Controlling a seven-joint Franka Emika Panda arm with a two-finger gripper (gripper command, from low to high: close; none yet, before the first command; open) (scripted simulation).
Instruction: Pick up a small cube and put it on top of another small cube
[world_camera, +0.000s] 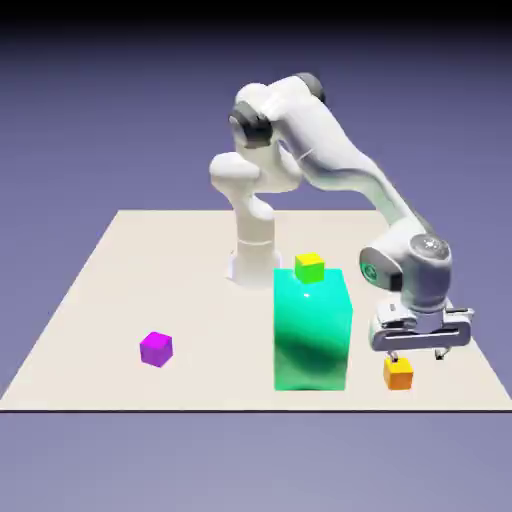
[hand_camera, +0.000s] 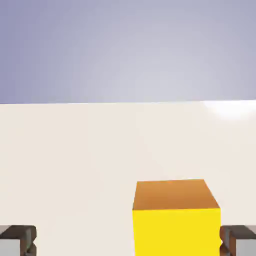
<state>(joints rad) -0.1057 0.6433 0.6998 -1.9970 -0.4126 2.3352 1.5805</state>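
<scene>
Exterior view: the released hand (world_camera: 418, 356) hovers near the orange cube (world_camera: 398, 374), holding nothing.

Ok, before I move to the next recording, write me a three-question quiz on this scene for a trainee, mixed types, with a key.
1. Multiple choice: What sits on top of the teal-green block?
a) the purple cube
b) the yellow-green cube
c) the orange cube

2. True or false: In the hand view, the tool has its tips spread apart.

3. Fill in the blank: In the exterior view, the small cube nearest the tool is the ______ one.

Key: 1 b; 2 true; 3 orange
</scene>
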